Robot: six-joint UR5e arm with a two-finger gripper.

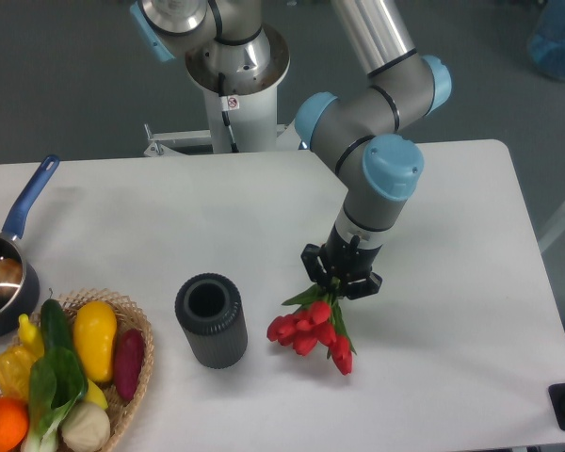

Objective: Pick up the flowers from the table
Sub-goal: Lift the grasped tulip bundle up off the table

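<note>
Gripper clenched on flowers near leaf end, buds hanging down right of cup over table; could slip or swing out w/ thin stems, top-heavy bunch.

Small red-and-white sticker on robot base, wording unreadable.

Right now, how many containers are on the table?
3: a dark ribbed cylindrical vase at centre, a wicker basket of produce at the front left, and a blue-handled saucepan at the left edge.
</note>
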